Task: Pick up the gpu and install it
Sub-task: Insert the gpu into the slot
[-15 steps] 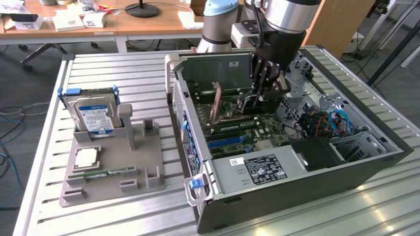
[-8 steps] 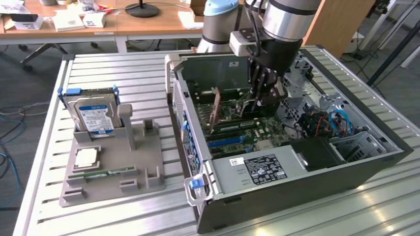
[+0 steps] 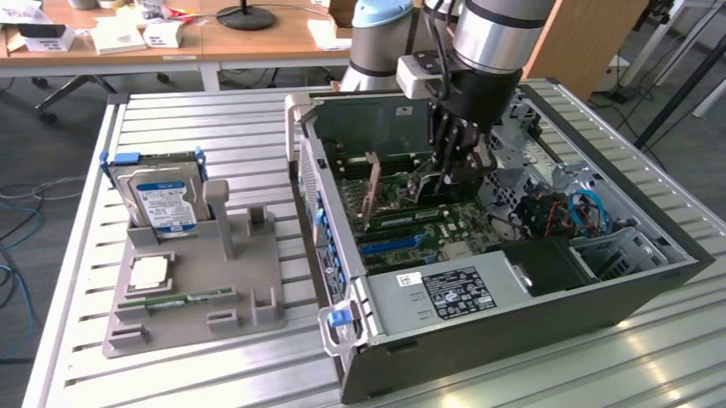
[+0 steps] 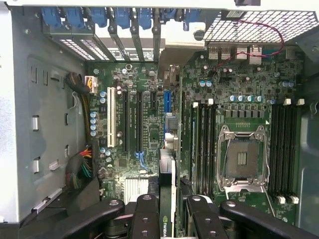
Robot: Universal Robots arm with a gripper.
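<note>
The gripper (image 4: 172, 203) is down inside the open computer case (image 3: 545, 340), its jaws closed narrowly on the gpu (image 4: 165, 225). The card stands edge-on between the inner fingers (image 4: 147, 211), over the motherboard (image 4: 149, 134).

Right beside the card run the expansion slots, a white slot (image 4: 110, 117) among them, and the rows of memory slots. Past those lies the open processor socket (image 4: 241, 159). A bundle of coloured wires (image 4: 82, 169) crowds the case wall nearby.

In the exterior view the case lies on its side on the slatted worktop (image 3: 204, 119). The power supply (image 3: 448, 293) is at 6 o'clock from the gripper, and blue cables (image 3: 584, 208) are at 3 o'clock.

At 9 o'clock from the case sits a grey holder (image 3: 244, 280). It carries a hard drive (image 3: 165, 200) standing upright at its 11 o'clock corner, a processor chip (image 3: 150, 272) lying flat, and a green memory stick (image 3: 182, 299) just below that.
</note>
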